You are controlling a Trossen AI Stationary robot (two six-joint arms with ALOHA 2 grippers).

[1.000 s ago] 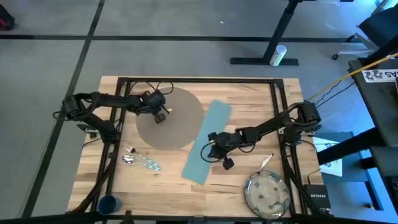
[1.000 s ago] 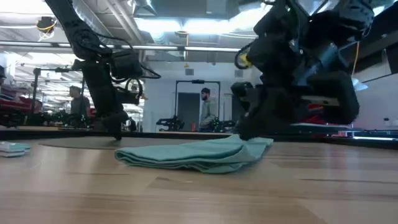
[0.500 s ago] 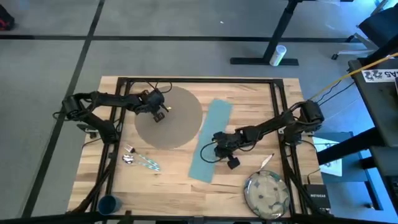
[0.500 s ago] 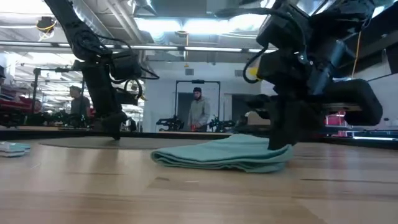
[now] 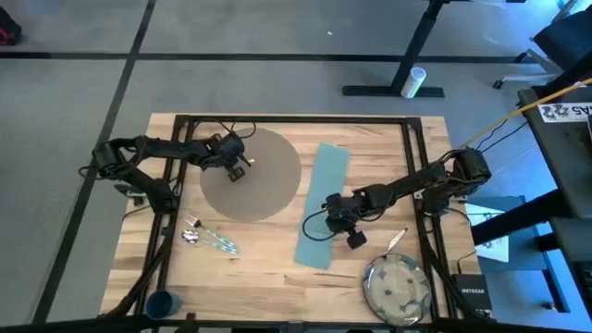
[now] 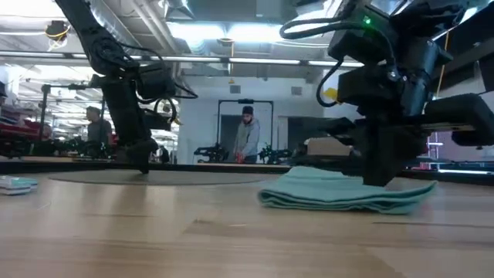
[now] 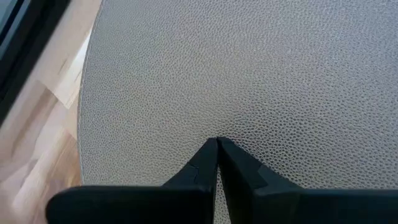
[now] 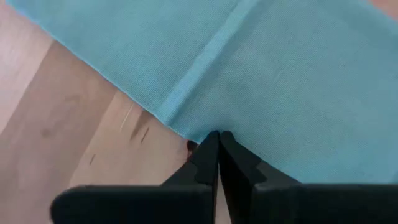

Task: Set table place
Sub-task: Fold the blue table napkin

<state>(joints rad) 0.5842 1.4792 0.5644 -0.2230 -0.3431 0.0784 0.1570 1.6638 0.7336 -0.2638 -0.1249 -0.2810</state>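
High view: napkin point(image 5: 323, 205) lengthwise near-far.

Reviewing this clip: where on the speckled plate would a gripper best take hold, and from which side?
Judging by its pose, the rim. The speckled plate lies flat near the table front-right corner, so only its raised edge gives the fingers something to close on. Come from above on the side facing the table's middle, where the right gripper, shut on the teal napkin, is nearest.

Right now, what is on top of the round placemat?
Only the left gripper, fingers shut, tip pressing on the placemat. No plate, napkin or cutlery lies on it; the teal napkin sits beside it. The spot under the left gripper's tip is covered.
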